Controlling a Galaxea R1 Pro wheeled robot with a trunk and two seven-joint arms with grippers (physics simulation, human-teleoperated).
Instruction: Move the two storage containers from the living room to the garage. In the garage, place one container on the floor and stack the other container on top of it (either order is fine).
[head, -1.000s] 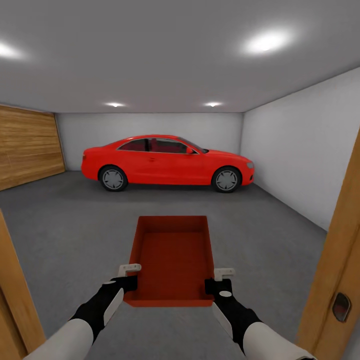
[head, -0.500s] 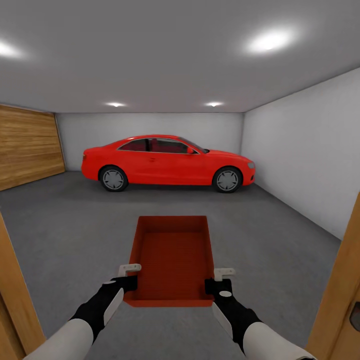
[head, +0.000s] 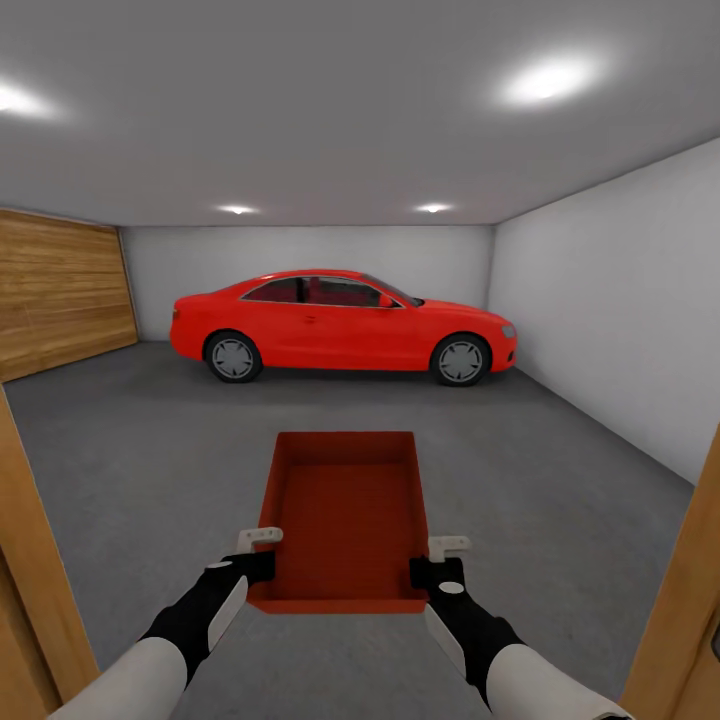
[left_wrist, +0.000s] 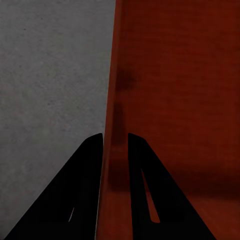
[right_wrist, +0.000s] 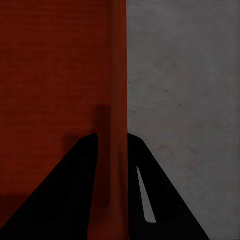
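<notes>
Rolling further through the doorway, the robot carried the container (head: 345, 515) level above the garage floor (head: 130, 450), left gripper (head: 258, 553) and right gripper (head: 440, 560) each pinching a side wall; lowering it flat seemed wise.

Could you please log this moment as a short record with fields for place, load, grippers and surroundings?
place: doorway into the garage, dark grey floor ahead
load: one storage container, lidless, empty, carried level in front of the robot
left gripper: clamped on the container's left wall
right gripper: clamped on the container's right wall
surroundings: red car by the far wall, wooden panel at left
</notes>
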